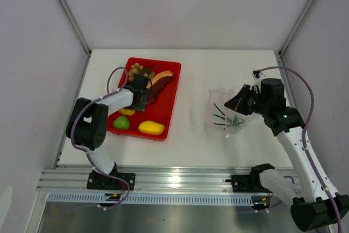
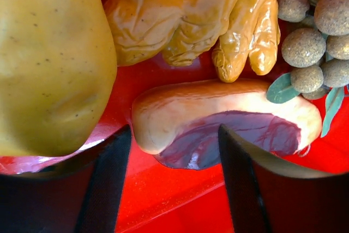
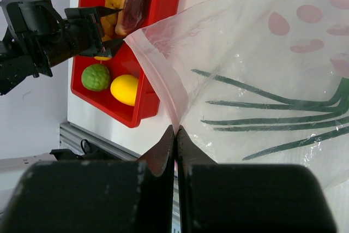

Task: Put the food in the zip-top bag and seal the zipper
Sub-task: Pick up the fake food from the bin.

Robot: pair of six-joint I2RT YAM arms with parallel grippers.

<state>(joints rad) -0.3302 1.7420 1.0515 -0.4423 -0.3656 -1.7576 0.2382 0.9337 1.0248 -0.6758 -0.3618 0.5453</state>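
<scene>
Done: onion (image 1: 226, 118) looks to be inside bag (image 3: 256, 42) already; no other food in it
Left: 6 foods to move, then seal zipper (image 3: 155, 77), which looks unsealed; early in task
Step now: judged = picking up meat (image 2: 218, 102)
L hand (image 2: 174, 135): fingers wide, either side of meat's near end, no grip seen
R hand (image 3: 175, 132): pinched shut on bag's mouth edge
Bag pos: at R hand's tips, body spreading ahead of it over tabletop (image 1: 218, 69); well apart from L hand
Tray (image 1: 163, 110): under L hand, holds rest of food
Meat: 1, btw L fingers
Orange bits (image 2: 191, 15): 1 clump, just past meat
Grapes (image 2: 316, 36): 1 cluster, ahead of L hand, off to one side
Orange fruit (image 2: 49, 58): 1, close beside L hand
Lime (image 1: 121, 123): 1, behind L hand, toward its arm base
Mango (image 1: 151, 128): 1, behind L hand too
Onion: 1 bunch
Bag: 1; tray: 1; hands: 2
</scene>
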